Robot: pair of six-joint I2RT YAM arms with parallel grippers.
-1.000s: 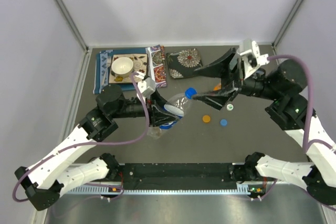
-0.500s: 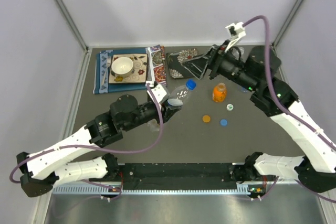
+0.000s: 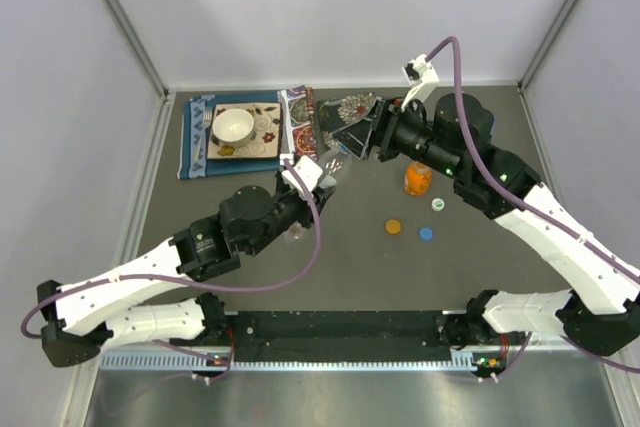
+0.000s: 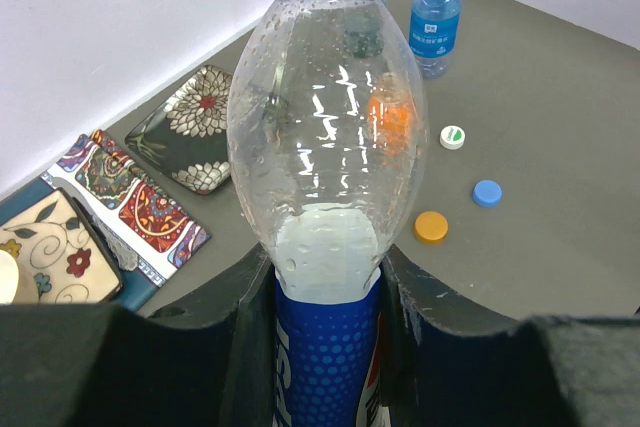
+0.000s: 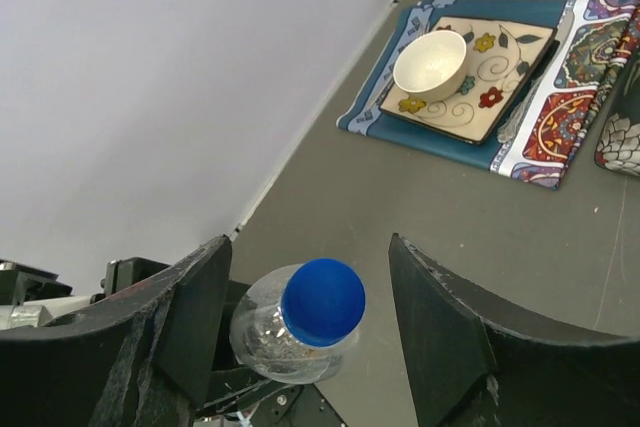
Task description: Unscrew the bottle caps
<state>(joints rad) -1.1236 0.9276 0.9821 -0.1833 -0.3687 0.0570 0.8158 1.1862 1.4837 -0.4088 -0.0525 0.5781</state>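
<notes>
The bottle (image 4: 325,127), base cut off, was clamped by the left gripper (image 4: 328,282); its cap (image 5: 323,302) was straddled at 1 o'clock by the right gripper's (image 5: 310,277) parted jaws.

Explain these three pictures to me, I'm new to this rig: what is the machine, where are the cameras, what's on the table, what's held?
Two robot arms are bolted at the near edge of the table. The overhead picture looks down on both: left arm, right arm. The other two come from cameras on the wrists, each looking along its own jaws. The left jaws are shut on a clear bottle with a blue cap; the right jaws stand open either side of that cap, not touching it. On the table lie an orange cap, a loose blue cap and a white cap, an orange bottle, and a bowl on a plate.
</notes>
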